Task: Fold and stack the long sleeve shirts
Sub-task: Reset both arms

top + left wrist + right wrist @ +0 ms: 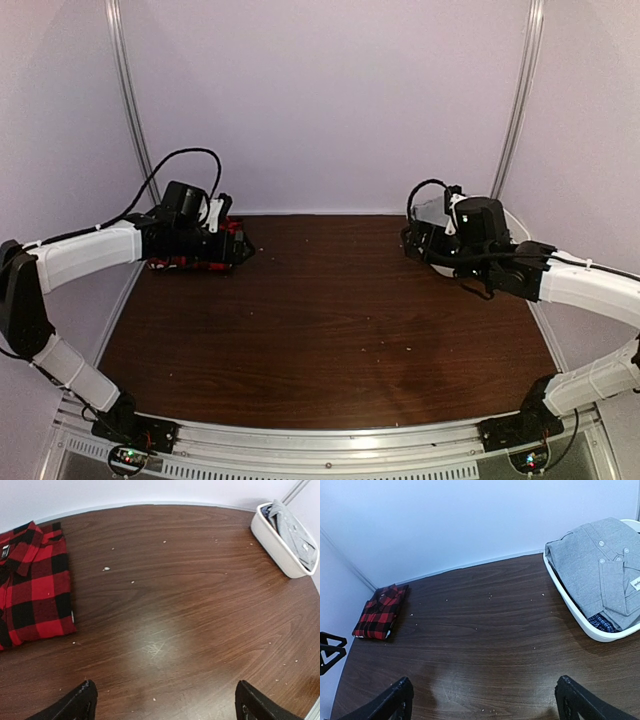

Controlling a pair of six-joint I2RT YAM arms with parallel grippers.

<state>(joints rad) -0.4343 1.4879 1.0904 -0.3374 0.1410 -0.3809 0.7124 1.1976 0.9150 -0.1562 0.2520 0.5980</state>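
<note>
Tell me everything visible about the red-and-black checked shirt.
The red-and-black checked shirt looks like soft flannel. It is folded into a compact rectangle, with the collar on top and a small dark label showing beside it. It lies flat on the dark wooden table at the far left corner, close to the wall. Only the table touches it.

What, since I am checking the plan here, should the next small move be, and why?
Probably bring the right gripper over the white basket and lower its open fingers onto the grey shirt lying on top. The red-and-black shirt already lies folded at the far left, and the left gripper too is open and empty.
</note>
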